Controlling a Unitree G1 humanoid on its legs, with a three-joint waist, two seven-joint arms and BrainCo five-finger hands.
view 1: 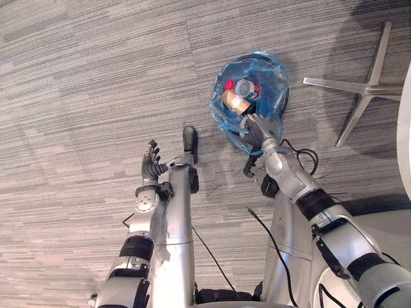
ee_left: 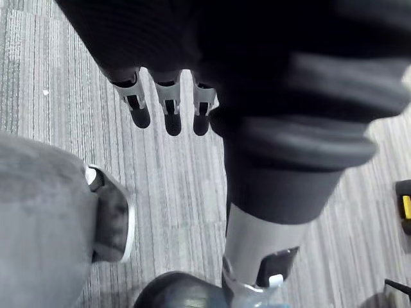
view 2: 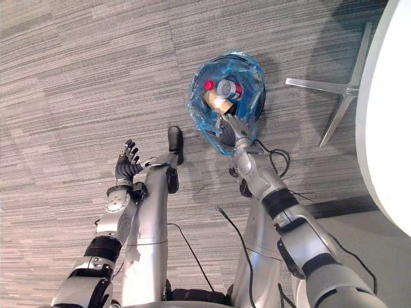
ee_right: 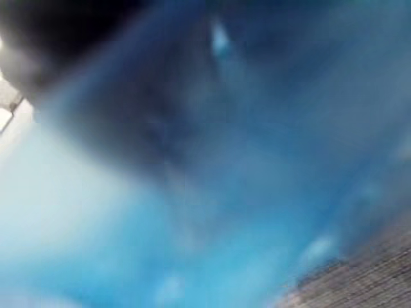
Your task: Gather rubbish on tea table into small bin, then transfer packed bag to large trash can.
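Observation:
A small round bin lined with a blue plastic bag [view 1: 221, 114] stands on the grey carpet. Inside lie a clear bottle [view 1: 246, 88] with a red cap [view 1: 229, 84] and a crumpled brown paper [view 1: 232, 101]. My right hand [view 1: 258, 131] is at the bag's near rim, its fingers curled into the blue film. In the right wrist view the blue plastic [ee_right: 225, 192] sits right against the camera. My left hand [view 1: 151, 165] hangs over bare carpet to the left of the bin, fingers [ee_left: 170, 112] relaxed and holding nothing.
A silver star-shaped base [view 1: 367, 88] lies on the floor to the right of the bin. The curved edge of a white table [view 2: 385, 128] comes in at the far right. Grey carpet spreads to the left and beyond the bin.

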